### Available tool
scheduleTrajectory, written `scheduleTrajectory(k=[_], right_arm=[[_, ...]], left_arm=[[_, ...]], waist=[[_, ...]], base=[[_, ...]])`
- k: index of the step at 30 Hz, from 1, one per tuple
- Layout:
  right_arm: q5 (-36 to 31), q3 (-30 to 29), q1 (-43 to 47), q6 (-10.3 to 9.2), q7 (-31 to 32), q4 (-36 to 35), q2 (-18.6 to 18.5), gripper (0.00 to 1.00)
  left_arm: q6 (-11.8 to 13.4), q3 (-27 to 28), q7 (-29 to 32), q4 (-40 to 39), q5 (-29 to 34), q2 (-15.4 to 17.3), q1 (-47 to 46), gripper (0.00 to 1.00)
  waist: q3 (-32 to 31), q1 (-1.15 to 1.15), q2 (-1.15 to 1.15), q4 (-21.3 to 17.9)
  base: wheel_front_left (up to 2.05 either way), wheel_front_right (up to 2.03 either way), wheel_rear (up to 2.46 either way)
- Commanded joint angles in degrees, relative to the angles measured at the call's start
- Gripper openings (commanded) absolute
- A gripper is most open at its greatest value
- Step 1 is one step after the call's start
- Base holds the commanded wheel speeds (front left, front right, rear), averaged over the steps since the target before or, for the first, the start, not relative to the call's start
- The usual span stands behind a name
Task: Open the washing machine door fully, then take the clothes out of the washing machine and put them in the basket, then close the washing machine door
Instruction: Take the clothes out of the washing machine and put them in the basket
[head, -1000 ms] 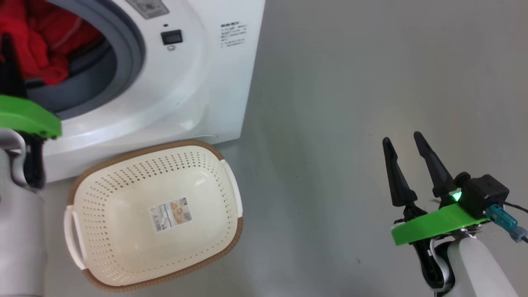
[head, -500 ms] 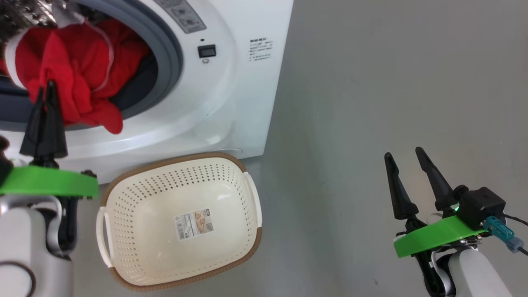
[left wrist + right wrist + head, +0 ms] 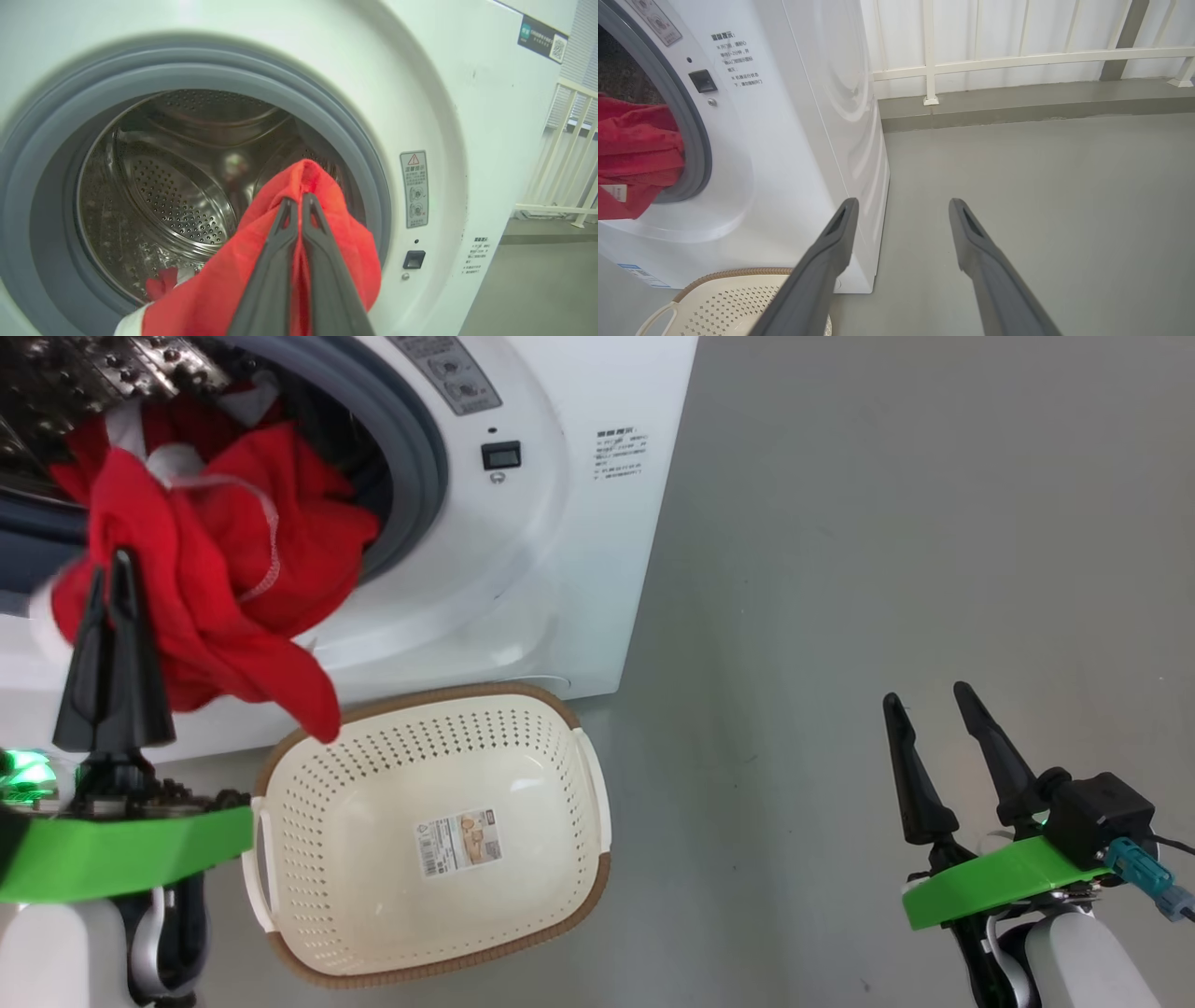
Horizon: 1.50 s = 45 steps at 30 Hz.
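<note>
Left hand (image 3: pixel 112 566) closed on the red clothes (image 3: pixel 233 579), drawn out of the washing machine (image 3: pixel 560 569) mouth, lowest fold over the far left corner of the basket (image 3: pixel 448 695); right hand (image 3: pixel 926 694) spread open, empty, above the floor (image 3: pixel 840 569) well to the right; a red scrap, perhaps another garment, lay low in the drum (image 3: pixel 177 196).

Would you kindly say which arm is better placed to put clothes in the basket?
Left: the left pincer is shut on the clothes near the basket; the right pincer stands open, apart.
</note>
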Motion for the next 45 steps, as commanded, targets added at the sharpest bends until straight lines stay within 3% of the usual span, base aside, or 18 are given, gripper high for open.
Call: scheduleTrajectory(k=[1,5,15,25,45], right_arm=[[-0.4,0.9,0.4,0.36,-0.4,-1.5,-0.2,1.0],[-0.3,0.7,0.2,0.36,-0.4,-1.6,-0.2,1.0],[0.5,1.5,-0.9,0.36,-0.4,-1.6,-0.2,1.0],[1.8,1.8,-2.4,0.36,-0.4,-2.0,-0.2,1.0],[4.1,2.7,-6.6,0.36,-0.4,-3.5,-0.2,1.0]], left_arm=[[-0.3,1.9,-0.3,-2.9,0.6,1.0,0.5,0.0],[-0.3,1.7,-0.3,-5.8,1.0,0.1,1.7,0.0],[-0.3,0.5,-0.3,1.2,0.9,-0.7,3.2,0.0],[-0.3,-1.8,-0.3,15.1,1.1,-1.2,3.5,0.0],[-0.3,-8.9,-0.3,40.8,0.1,2.8,-8.6,0.0]], waist=[[0.2,0.0,0.0,0.1],[0.6,0.0,0.0,0.4],[2.2,0.0,0.0,-0.3],[6.1,0.0,0.0,-1.7],[17.6,0.0,0.0,-4.3]], base=[[0.0,0.0,0.0],[0.0,0.0,0.0],[0.0,0.0,0.0],[0.0,0.0,0.0],[0.0,0.0,0.0]])
